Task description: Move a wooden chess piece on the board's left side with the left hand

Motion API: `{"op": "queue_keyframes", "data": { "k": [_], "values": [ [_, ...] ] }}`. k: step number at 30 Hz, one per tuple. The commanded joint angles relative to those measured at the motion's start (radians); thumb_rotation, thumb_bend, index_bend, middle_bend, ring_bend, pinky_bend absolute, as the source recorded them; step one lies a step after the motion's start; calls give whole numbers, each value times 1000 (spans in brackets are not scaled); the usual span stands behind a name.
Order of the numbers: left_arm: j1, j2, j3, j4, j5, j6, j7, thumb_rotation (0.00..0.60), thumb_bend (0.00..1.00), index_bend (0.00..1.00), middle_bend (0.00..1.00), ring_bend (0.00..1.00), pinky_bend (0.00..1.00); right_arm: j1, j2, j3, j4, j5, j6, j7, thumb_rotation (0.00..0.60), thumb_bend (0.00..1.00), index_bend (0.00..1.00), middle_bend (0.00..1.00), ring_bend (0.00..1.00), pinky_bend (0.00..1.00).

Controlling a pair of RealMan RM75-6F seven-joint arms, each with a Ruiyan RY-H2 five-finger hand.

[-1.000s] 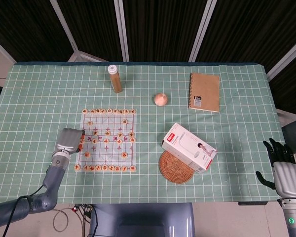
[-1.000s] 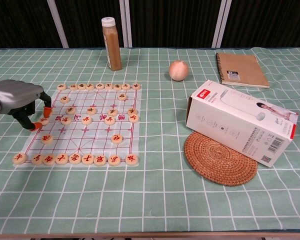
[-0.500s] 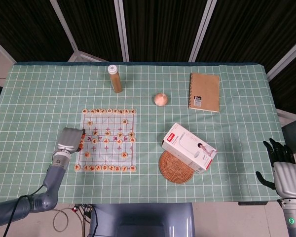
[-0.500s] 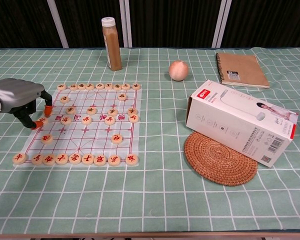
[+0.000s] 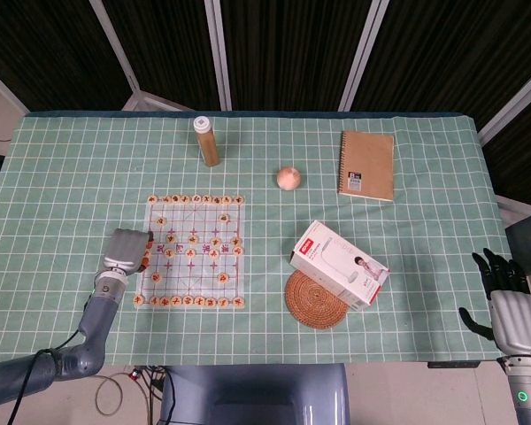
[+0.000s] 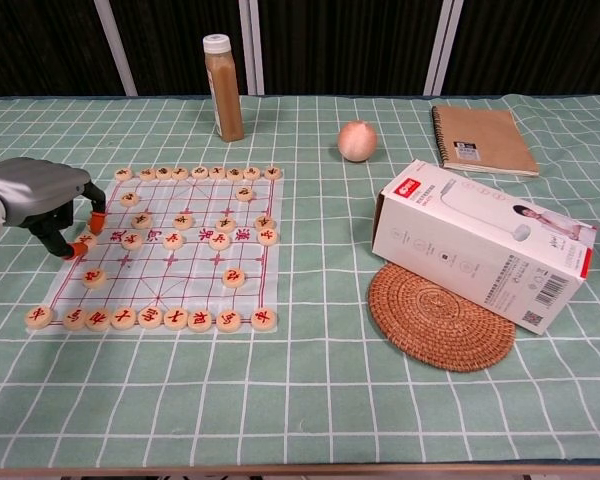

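Left hand [image 6: 40,200] at the chessboard's [image 6: 155,290] left edge, fingers curled down, orange fingertips [image 6: 79,246] pinching a wooden chess piece [image 6: 88,240] there. Right hand [image 5: 511,314] idle off the table's right end, fingers spread, grasping nothing.

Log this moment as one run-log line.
left hand: fingertips at round wooden chess piece, left edge of board | grip: unclear | right hand: idle, off table edge

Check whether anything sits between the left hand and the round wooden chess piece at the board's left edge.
Nothing visible does. The left hand has its orange-tipped fingertips right beside the round wooden chess piece at the left edge of the white gridded chess board.
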Motion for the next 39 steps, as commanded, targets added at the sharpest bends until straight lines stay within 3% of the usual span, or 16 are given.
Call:
{"op": "queue_keyframes", "data": {
  "k": [1, 23, 39],
  "values": [
    [-1, -1, 1, 1, -2, 0, 2, 600, 307, 462, 1000, 913, 930, 0, 0, 0, 0, -1, 1, 0, 600, 345, 0, 0, 0, 0],
    [-4, 2, 11, -4, -2, 10, -5, 600, 347, 520, 1000, 913, 930, -1, 1, 0, -4, 2, -1, 3, 600, 344, 0, 0, 0, 0],
    [-33, 50, -28, -41, 9, 28, -8, 600, 347, 521, 1000, 913, 930, -2, 0, 0, -2, 1, 2, 5, 600, 344, 0, 0, 0, 0]
  ]
}}
